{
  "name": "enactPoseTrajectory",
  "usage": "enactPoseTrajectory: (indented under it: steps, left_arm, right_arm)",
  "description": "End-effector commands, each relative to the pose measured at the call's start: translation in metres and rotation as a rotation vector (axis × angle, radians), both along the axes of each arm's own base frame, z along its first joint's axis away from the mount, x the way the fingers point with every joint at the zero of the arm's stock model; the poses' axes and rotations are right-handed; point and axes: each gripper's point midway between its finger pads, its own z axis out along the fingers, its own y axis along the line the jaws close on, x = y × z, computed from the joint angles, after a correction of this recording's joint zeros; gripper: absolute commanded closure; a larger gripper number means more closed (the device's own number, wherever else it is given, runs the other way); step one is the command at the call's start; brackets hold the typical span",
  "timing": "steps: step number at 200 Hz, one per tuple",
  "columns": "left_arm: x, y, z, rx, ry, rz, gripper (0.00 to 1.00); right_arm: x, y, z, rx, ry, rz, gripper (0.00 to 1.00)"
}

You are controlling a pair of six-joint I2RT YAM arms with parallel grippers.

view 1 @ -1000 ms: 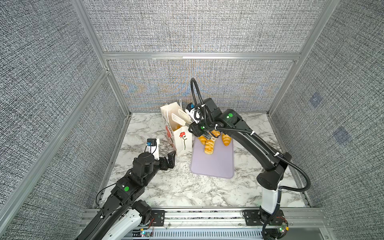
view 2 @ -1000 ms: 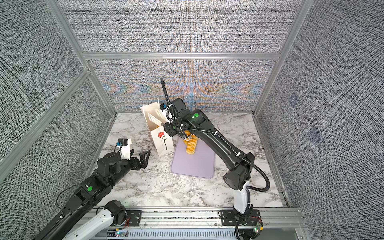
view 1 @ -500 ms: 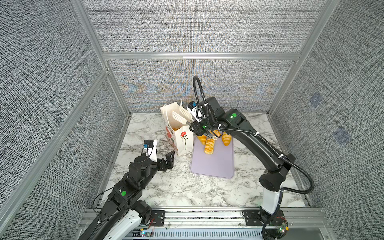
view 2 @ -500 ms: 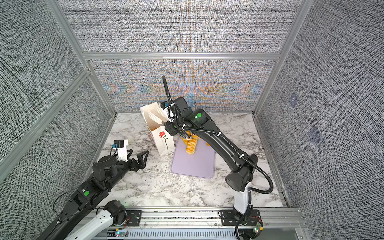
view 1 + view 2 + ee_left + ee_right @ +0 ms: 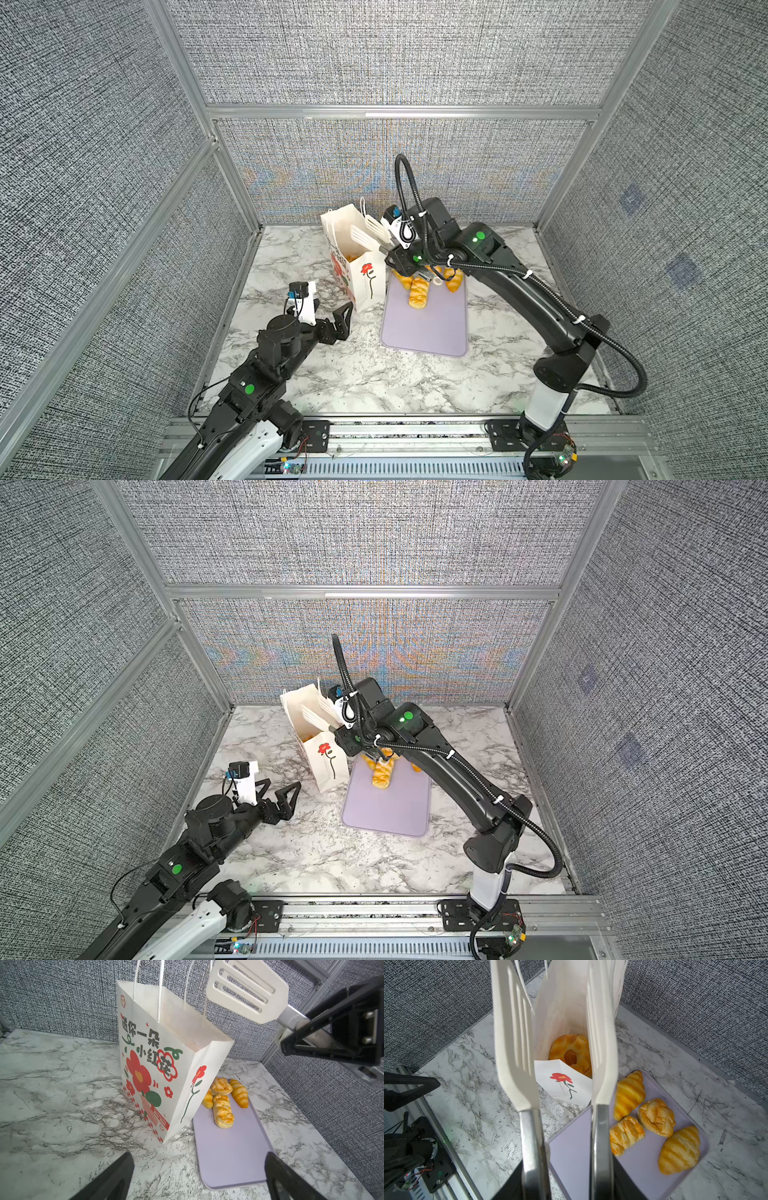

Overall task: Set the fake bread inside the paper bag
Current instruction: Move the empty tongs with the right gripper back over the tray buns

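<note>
Currently your right gripper (image 5: 401, 262) clamps white tongs (image 5: 512, 1043), their empty blades parted over the paper bag (image 5: 158, 1068), likely so bread drops straight in. Just ahead of it, a ring pastry (image 5: 571, 1051) lies inside. Beneath it, four fake bread (image 5: 629, 1093) pieces wait on the purple tray (image 5: 577, 1147). Your left gripper (image 5: 338, 322) gapes wide and empty, the bag just ahead.

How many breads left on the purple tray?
4, at the tray end nearest the paper bag: croissant by the bag, knotted bun, braided loaf, outer croissant. None seem hidden.
</note>
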Motion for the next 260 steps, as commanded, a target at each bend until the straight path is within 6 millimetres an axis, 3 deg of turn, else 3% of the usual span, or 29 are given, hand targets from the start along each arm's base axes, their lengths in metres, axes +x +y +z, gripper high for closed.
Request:
enactPoseTrajectory:
  steps: [1,126,225,260]
  left_arm:
    - [0.001,-0.008,0.010,-0.031,-0.028,-0.033,0.02]
    - [0.003,-0.024,0.002,-0.053,-0.007,-0.087,0.05]
    - [0.002,-0.030,-0.008,-0.060,0.014,-0.101,0.05]
    - [0.001,-0.033,-0.013,-0.066,0.026,-0.111,0.05]
  right_arm:
    - [0.003,-0.003,0.014,0.040,-0.044,-0.034,0.52]
    - [-0.012,-0.038,0.001,0.022,-0.044,-0.124,0.51]
    - [-0.020,-0.076,-0.038,-0.059,0.008,-0.224,0.51]
    - [-0.025,-0.092,-0.060,-0.112,0.043,-0.268,0.51]
